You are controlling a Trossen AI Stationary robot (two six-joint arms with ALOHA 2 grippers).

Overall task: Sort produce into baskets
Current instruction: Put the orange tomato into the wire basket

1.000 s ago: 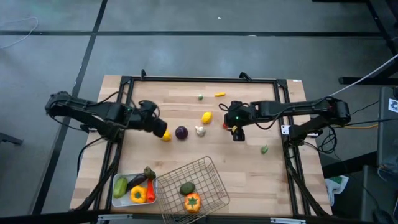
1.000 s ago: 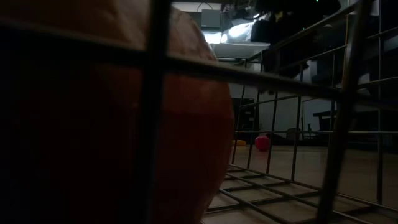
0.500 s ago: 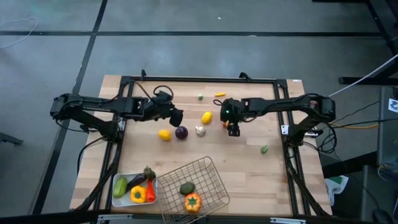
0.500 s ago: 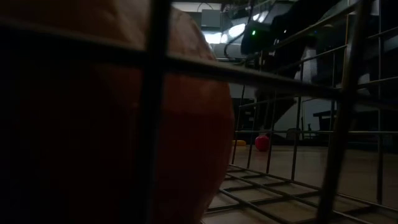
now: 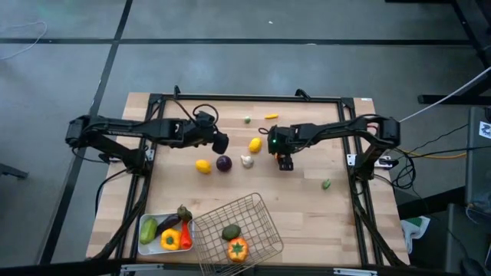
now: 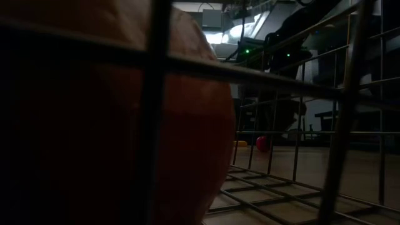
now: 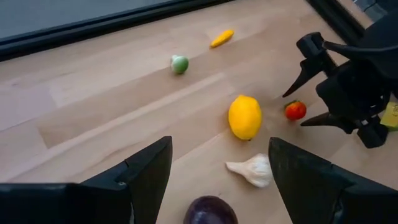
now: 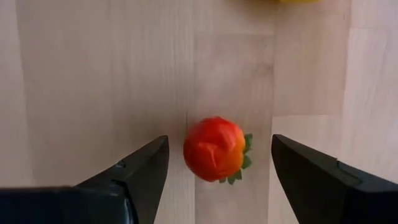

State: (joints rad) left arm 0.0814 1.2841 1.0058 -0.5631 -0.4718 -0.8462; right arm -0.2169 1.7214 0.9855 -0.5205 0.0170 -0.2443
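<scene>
High view, left hand (image 5: 222,142): over the tabletop (image 5: 307,207) toward its far middle, above and just behind the purple onion (image 5: 223,162); nothing between the fingers.
High view, right hand (image 5: 285,162): near the tabletop's middle, right of the lemon (image 5: 255,144) and the garlic (image 5: 246,161); the small tomato beneath it is partly hidden here.
High view, loose produce: a second lemon (image 5: 202,165) just left of the onion; a small green piece (image 5: 247,119) and a yellow pepper (image 5: 271,116) near the far edge; another green piece (image 5: 326,184) to the right, well apart.
High view, baskets: white tray (image 5: 143,247) at the near left corner with cucumber, eggplant, yellow pepper and a red piece; wire basket (image 5: 257,207) just right of it holding an orange pepper (image 5: 238,248) and a green item (image 5: 231,232).
Low view: basket wires (image 6: 156,112) and the orange pepper (image 6: 187,125) fill the foreground; a red piece (image 6: 262,143) lies far across the tabletop.
Left wrist view: fingers (image 7: 146,171) spread, empty; onion (image 7: 210,210) between them, lower down; lemon (image 7: 244,117), garlic (image 7: 254,170), tomato (image 7: 295,110) and the right hand (image 7: 311,93) beyond.
Right wrist view: fingers (image 8: 140,174) spread wide on either side of the tomato (image 8: 214,149), not touching it; the tomato rests on the wood.
</scene>
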